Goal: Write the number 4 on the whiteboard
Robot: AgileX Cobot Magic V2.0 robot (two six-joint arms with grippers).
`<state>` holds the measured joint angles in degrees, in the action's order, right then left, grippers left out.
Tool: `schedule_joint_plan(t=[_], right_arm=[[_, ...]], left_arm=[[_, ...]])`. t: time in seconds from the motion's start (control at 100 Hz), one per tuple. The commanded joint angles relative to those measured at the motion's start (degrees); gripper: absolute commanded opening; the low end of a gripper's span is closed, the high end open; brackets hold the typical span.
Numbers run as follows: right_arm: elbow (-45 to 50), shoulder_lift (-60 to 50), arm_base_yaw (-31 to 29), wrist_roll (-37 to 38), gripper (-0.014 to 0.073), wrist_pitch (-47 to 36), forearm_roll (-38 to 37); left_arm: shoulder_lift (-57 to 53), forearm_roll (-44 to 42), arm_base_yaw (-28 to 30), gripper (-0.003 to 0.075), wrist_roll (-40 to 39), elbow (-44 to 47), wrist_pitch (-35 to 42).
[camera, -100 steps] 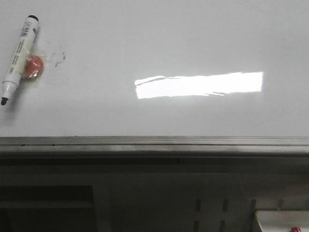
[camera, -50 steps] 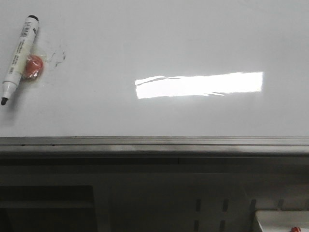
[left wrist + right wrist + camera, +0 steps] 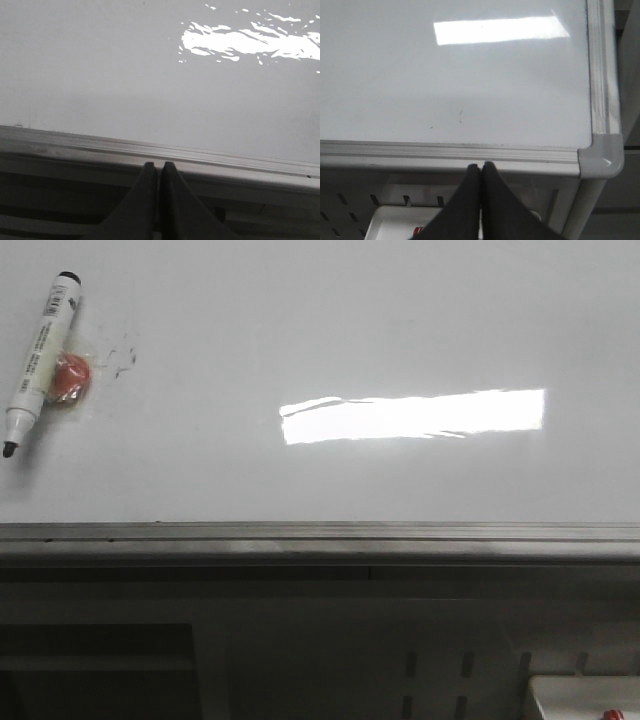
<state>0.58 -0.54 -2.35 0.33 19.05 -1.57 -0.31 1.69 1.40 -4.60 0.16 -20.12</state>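
The whiteboard (image 3: 400, 330) fills the front view, glossy white with a grey metal rail (image 3: 320, 536) along its near edge. No number 4 shows on it; only faint grey smudges (image 3: 122, 353) lie at the far left. A white marker with a black cap (image 3: 40, 360) lies on the board at the far left, tip toward the near edge. My left gripper (image 3: 157, 165) is shut and empty, just off the near rail (image 3: 150, 150). My right gripper (image 3: 480, 165) is shut and empty, off the near rail close to the board's right corner (image 3: 601, 160). Neither gripper shows in the front view.
A small orange-red round thing (image 3: 70, 378) lies against the marker. A bright lamp reflection (image 3: 410, 415) crosses the board's middle. Below the rail is a dark perforated frame (image 3: 440, 670) and a white box with a red part (image 3: 590, 700) at the lower right.
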Motion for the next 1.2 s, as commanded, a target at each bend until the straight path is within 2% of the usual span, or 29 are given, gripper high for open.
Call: schedule_joint_plan(t=[0.0, 0.31, 0.58, 0.9, 1.19], right_arm=[[1.4, -0.91, -0.3, -0.33, -0.0066, -0.97, -0.05], [1.4, -0.91, -0.3, -0.33, -0.0066, -4.45, -0.05], [1.4, -0.91, -0.3, -0.33, -0.0066, -4.32, -0.05], [1.4, -0.91, -0.3, -0.33, -0.0066, -4.42, -0.05], [1.4, -0.91, -0.3, -0.33, -0.0066, -6.24, 0.93]], left_arm=[[-1.43, 0.66, 0.01, -0.002, -0.06, 2.04, 1.8], [-1.43, 0.66, 0.01, -0.002, -0.06, 2.04, 1.8], [-1.43, 0.66, 0.01, -0.002, -0.06, 2.04, 1.8], [-1.43, -8.42, 0.01, -0.002, 0.67, 2.04, 7.93], [-1.43, -11.12, 0.01, -0.002, 0.67, 2.04, 13.74]])
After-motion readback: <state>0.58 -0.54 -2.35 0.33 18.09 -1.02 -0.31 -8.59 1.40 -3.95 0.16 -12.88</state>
